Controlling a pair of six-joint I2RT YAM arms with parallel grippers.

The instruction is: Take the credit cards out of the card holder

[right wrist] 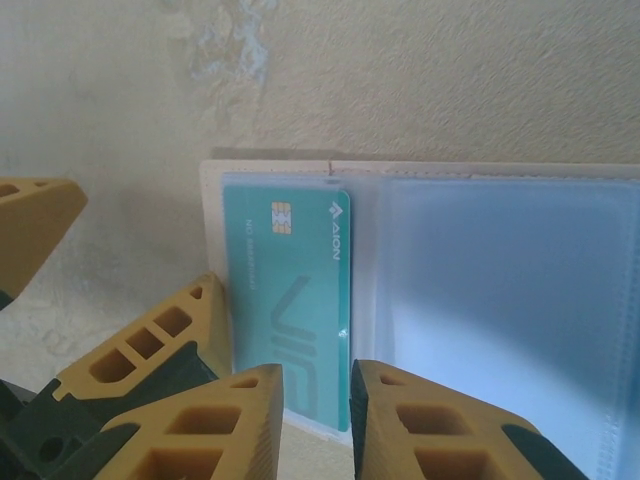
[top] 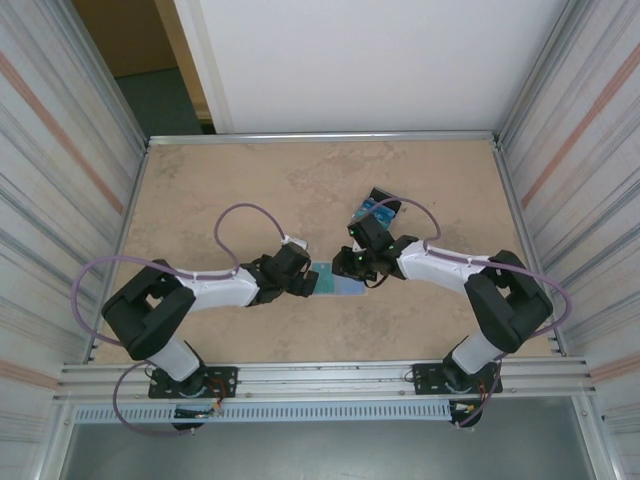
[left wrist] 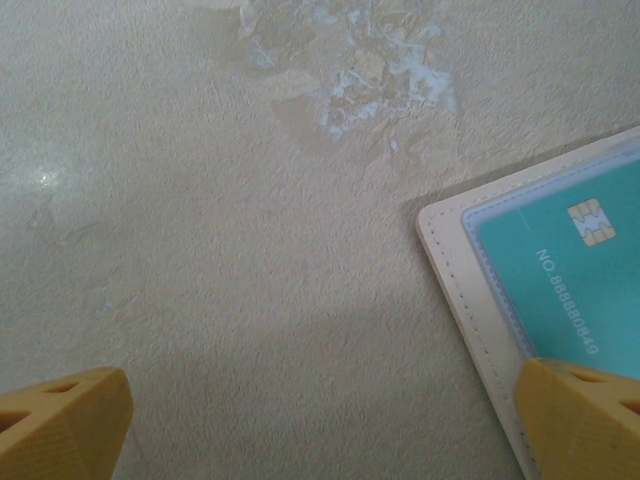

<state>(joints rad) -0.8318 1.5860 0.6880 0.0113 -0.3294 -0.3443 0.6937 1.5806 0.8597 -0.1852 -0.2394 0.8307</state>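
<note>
Mottled beige counter (top: 300,180), walled enclosure. At centre the card holder (right wrist: 500,300) lies open, cream-edged with pale blue sleeves, a teal credit card (right wrist: 290,300) in its end pocket. The card is probably light, stiff and slick: pinch its near edge. Left claw (left wrist: 320,430) gapes wide; right claw (right wrist: 316,400) jaws stand nearly together at that edge, grip uncertain.

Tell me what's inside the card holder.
A teal card sits in one clear sleeve of the card holder; anything beneath it is covered. The other sleeve looks empty.
</note>
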